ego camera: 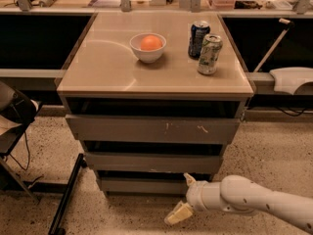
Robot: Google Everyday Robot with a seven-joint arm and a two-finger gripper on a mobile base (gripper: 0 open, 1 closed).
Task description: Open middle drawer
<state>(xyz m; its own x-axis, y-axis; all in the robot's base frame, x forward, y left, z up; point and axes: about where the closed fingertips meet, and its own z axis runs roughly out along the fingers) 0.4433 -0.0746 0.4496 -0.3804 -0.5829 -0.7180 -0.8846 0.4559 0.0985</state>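
Note:
The middle drawer (154,163) is the mid-sized plain grey front of a three-drawer cabinet, with a dark gap above it. It sits below the widest scratched front (154,129) and above the narrowest front (142,185). My gripper (183,197) is on a white arm coming in from the lower right. It hangs low in front of the right end of the narrowest front, just below the middle drawer. It is open: one tan fingertip (188,179) points up near the middle drawer's lower edge and the other (178,213) points down toward the floor. It holds nothing.
On the cabinet top (102,72) stand a white bowl with an orange (148,46) and two cans (204,45). A black chair (12,126) and a black slanted bar (66,195) are at the left. A white object (291,80) lies on the right ledge.

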